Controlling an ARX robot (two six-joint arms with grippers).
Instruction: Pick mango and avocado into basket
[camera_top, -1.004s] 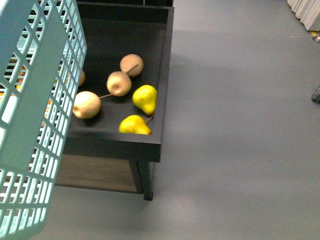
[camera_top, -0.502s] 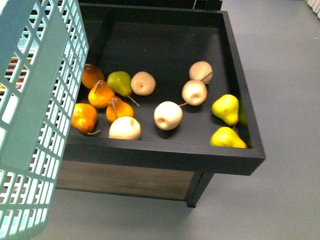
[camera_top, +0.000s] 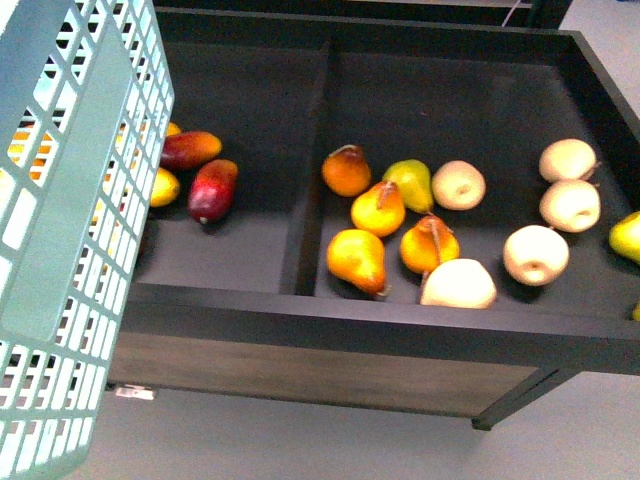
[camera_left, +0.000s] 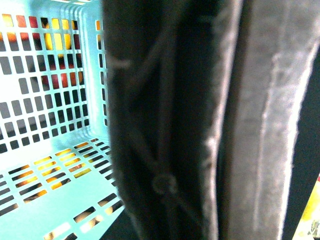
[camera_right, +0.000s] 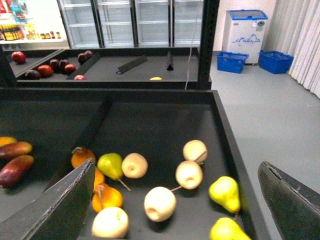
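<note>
The teal lattice basket (camera_top: 60, 250) fills the left edge of the front view, hanging in front of the black bin's left compartment. In the left wrist view my left gripper (camera_left: 200, 200) is shut on the basket (camera_left: 50, 150), and a blurred dark bar up close hides most of that view. A smooth yellow fruit that looks like the mango (camera_top: 164, 187) peeks out from behind the basket wall. My right gripper (camera_right: 177, 210) hangs open above the right compartment with nothing between its fingers (camera_right: 65, 205). The avocado is out of view.
The black display bin (camera_top: 400, 330) has a divider (camera_top: 310, 180). Two dark red mangoes (camera_top: 213, 188) lie left of it. To its right are orange pears (camera_top: 357, 258), a green pear (camera_top: 412, 180) and pale round fruits (camera_top: 535, 253). Another bin (camera_right: 125, 70) and blue baskets (camera_right: 231, 61) stand behind.
The front view has swung left along the bin. The divider and the compartment with the red mangoes have come into sight, and the yellow pears have slid to the right edge. The basket stays held.
</note>
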